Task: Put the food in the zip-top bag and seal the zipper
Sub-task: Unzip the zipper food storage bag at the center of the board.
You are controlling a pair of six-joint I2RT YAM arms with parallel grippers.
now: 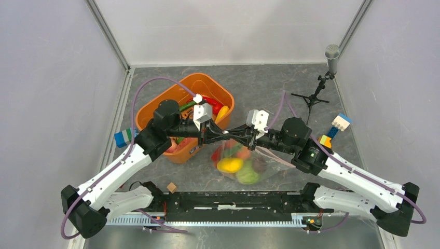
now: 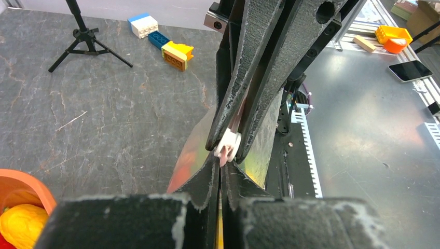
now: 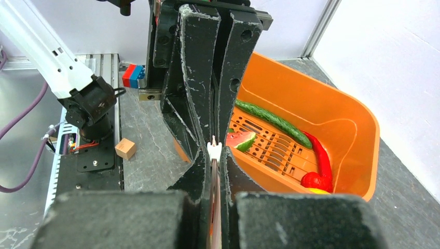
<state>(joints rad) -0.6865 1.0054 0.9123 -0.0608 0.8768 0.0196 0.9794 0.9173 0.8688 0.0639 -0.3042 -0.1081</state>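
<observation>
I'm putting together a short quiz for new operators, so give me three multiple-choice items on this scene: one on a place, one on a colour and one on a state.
1. The red chilli lies: A inside the orange tub; B outside it, against its wall; C balanced on its rim.
2. The long pod near the chilli is: A purple; B white; C green.
3. The right pincer is: A wide open; B shut on the zipper; C out of every view.

Answers:
1 A: the right wrist view shows it on the tub's floor.
2 C: it is plainly green in that view.
3 B: its fingers are pressed together with the strip between them.
</observation>
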